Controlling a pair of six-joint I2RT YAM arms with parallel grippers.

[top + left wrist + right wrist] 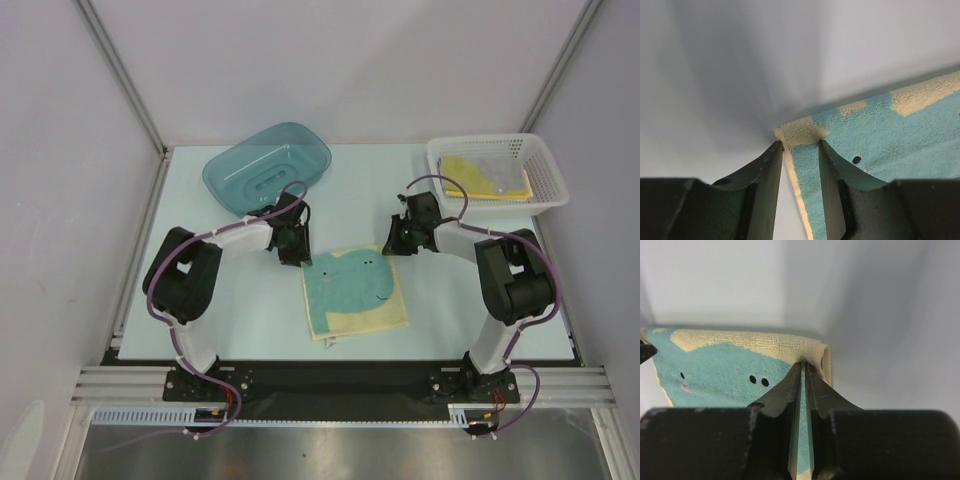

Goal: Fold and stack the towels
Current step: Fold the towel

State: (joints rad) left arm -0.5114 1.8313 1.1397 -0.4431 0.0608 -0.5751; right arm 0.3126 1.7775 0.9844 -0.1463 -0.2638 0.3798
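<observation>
From above, the cream-and-teal towel (356, 292) lies flat on the table (250, 310), close to square and a little askew. Its far edge runs from the left gripper (297, 258) across to the right gripper (392, 242), with the printed face nearer the right jaws. Both arms bow outward at the elbows and reach inward, wrists tipped down onto the two far corners. Behind the left jaws sits a teal tub (267, 166), and behind the right jaws a mesh basket (497, 170) holding yellow towels (480, 178). The left wrist view shows what the overhead cannot: the jaws stand apart with the towel's cream corner between their tips. One finger (771, 165) is over bare table and the other over teal pile, and the cloth stretches away to the right of them. In the right wrist view the jaws are pinched almost together on the towel's cream edge, which curls up just ahead of the tips, and the two black eye dots lie just left of them.
</observation>
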